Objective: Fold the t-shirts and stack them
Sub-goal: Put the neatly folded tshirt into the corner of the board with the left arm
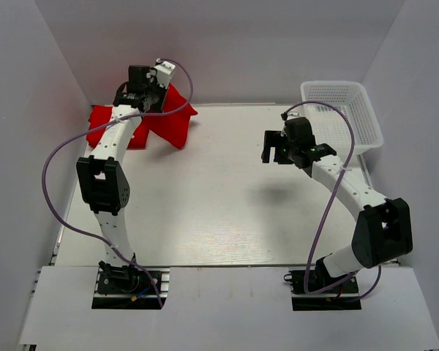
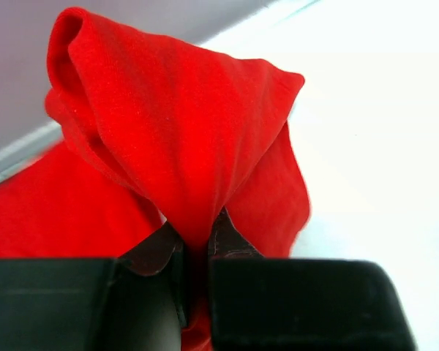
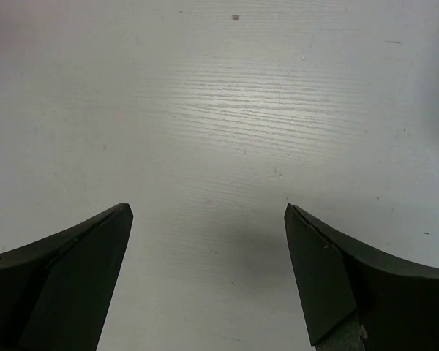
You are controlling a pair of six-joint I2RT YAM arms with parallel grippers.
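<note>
The t-shirts (image 1: 172, 126) lie in a red heap at the far left corner of the desk (image 1: 219, 212). The left pincer (image 2: 196, 245) sits right at that heap. It is nearly pressed together, pinching a fold of the red cloth, which bunches between its fingers and fans out ahead of them. The right pincer (image 3: 208, 219) hangs spread wide over bare desk, holding nothing. It is well apart from the cloth and near the white mesh basket (image 1: 351, 99) at the far right.

A: those t-shirts (image 1: 172, 126) are plain bright red, zero print.
B: yep. The basket (image 1: 372, 121) is white mesh, the table (image 1: 219, 205) is pale with faint wood-grain streaks, and the cables (image 1: 45, 179) are purple.
</note>
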